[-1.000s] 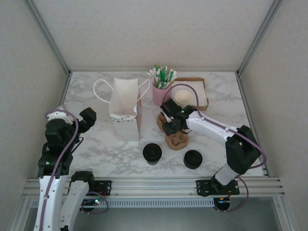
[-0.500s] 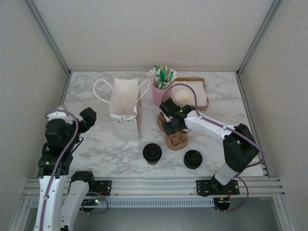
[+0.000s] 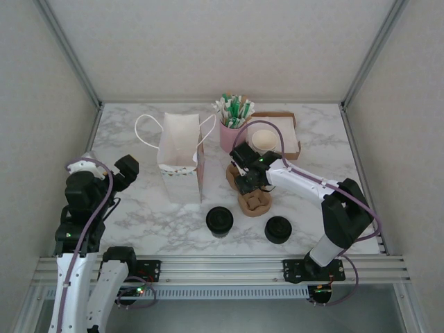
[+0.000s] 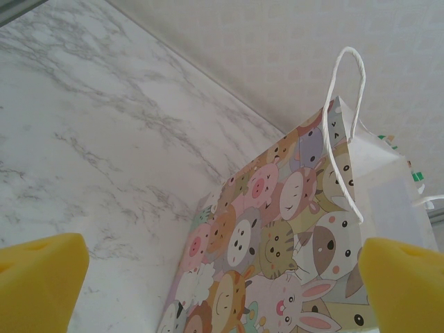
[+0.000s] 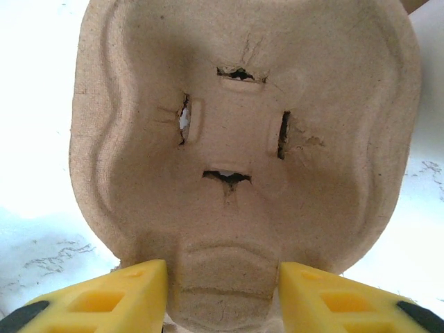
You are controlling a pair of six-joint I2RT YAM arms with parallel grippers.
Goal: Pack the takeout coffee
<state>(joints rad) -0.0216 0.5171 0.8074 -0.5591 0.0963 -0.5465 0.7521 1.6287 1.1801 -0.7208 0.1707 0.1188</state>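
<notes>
A brown pulp cup carrier [image 3: 255, 201] lies on the marble table right of the white paper bag [image 3: 179, 149]. My right gripper [image 3: 244, 182] is down over its far half. In the right wrist view the carrier [image 5: 236, 125] is seen from above, and the right gripper [image 5: 223, 267] presses both yellow fingers against the carrier's narrow middle ridge. Two round black lidded shapes [image 3: 218, 220] [image 3: 277, 229] stand near the front edge. From above I cannot tell whether either is the takeout coffee. My left gripper [image 3: 128, 170] hangs open at the far left, facing the bag's animal-print side [image 4: 291, 201].
A pink cup of straws [image 3: 232, 128] stands behind the carrier. Next to it, a cardboard tray [image 3: 288, 135] holds a cream paper cup [image 3: 263, 139]. The bag's loop handles [image 3: 146, 132] stick out sideways. Metal frame posts line both sides of the table.
The right gripper's fingers have drawn in onto the carrier's middle ridge and the right arm has shifted slightly. The left arm, bag and black lids have not moved.
</notes>
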